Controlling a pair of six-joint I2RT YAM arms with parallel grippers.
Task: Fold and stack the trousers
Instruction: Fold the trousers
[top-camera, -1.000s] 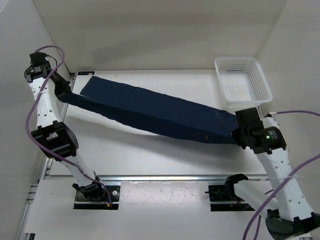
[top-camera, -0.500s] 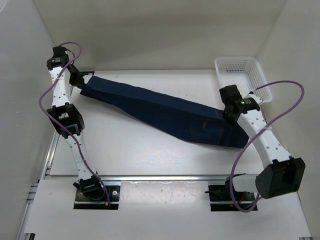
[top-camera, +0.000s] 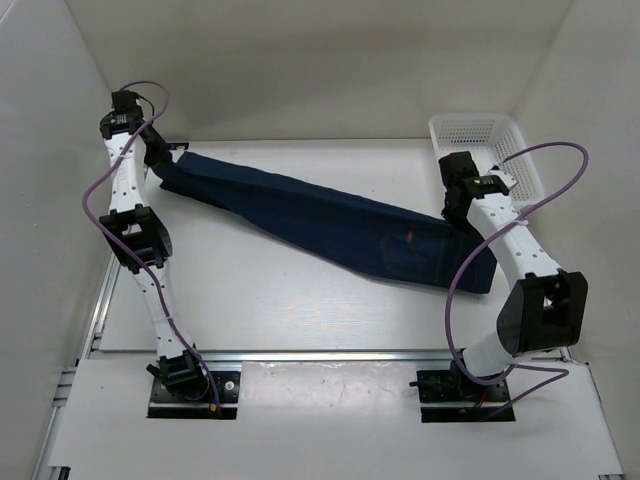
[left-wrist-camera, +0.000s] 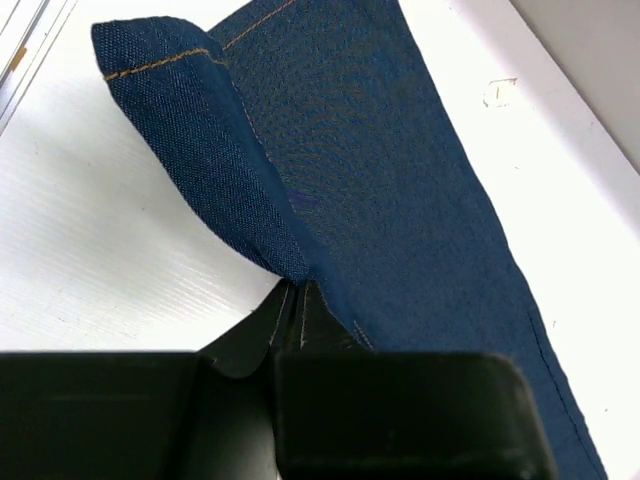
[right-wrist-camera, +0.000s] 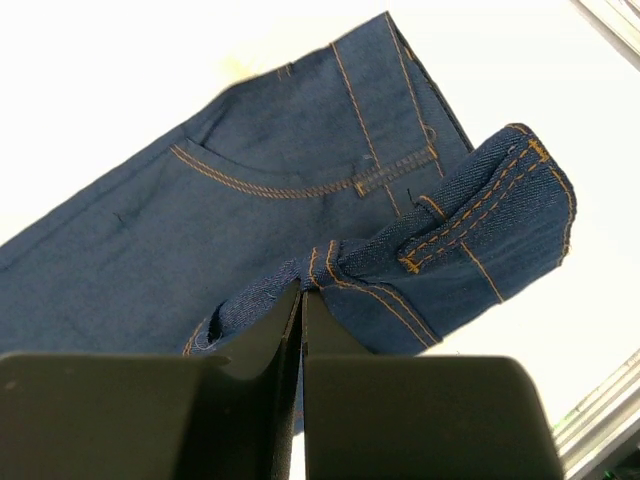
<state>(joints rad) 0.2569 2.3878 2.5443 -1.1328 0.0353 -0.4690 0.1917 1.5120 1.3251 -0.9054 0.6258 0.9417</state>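
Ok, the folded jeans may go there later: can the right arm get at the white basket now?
Probably yes: the basket sits beside the right arm's fingers, nothing between them. But the fingers are shut on the waist of the jeans, so the cloth would drag along.

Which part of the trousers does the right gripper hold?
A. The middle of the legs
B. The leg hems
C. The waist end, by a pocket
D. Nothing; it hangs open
C: in the right wrist view the right gripper is shut on a bunched fold of the trousers just below the orange-stitched pocket.
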